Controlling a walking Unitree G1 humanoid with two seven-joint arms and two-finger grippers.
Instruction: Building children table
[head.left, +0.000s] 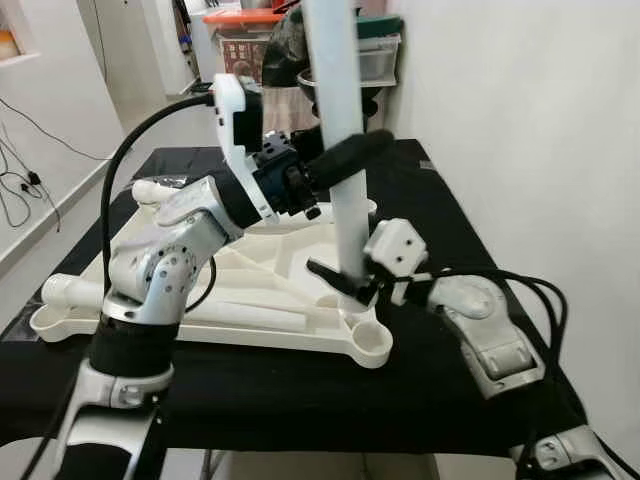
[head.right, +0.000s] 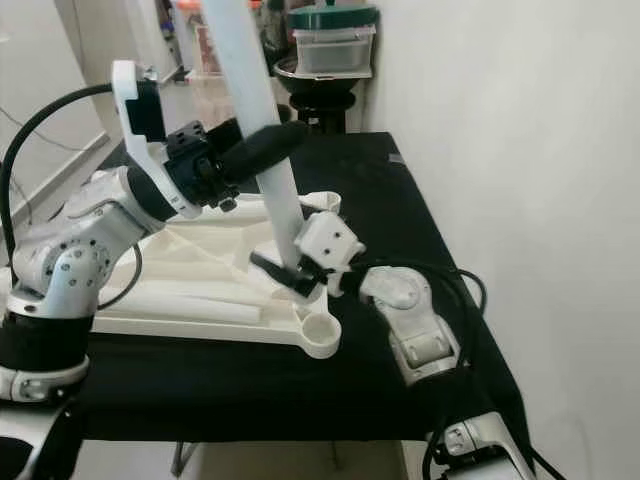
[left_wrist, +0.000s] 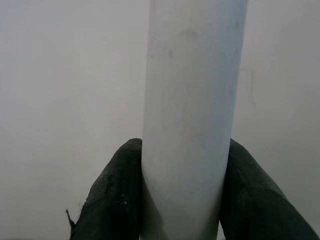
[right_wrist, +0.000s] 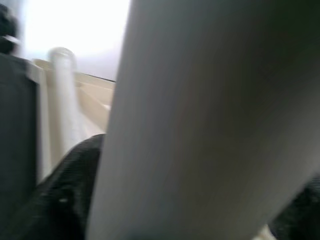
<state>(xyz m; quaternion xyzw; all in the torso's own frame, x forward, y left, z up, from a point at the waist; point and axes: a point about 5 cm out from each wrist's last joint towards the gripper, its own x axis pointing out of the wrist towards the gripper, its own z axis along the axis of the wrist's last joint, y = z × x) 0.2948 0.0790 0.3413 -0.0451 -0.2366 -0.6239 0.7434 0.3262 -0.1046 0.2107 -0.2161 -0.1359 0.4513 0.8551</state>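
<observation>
The table leg (head.left: 340, 130) is held upright above the upturned tabletop (head.left: 250, 290), its top cut off, clasped high by my left claw (head.left: 350, 155) and low by my right claw (head.right: 290, 272). My left wrist view shows fingers (left_wrist: 115, 200) hugging it; my right wrist view is blurred.

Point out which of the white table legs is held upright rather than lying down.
It is the white leg held by both tools, left tool high, right tool near its base, at the tabletop's near right corner. Another leg lies flat at the left.
</observation>
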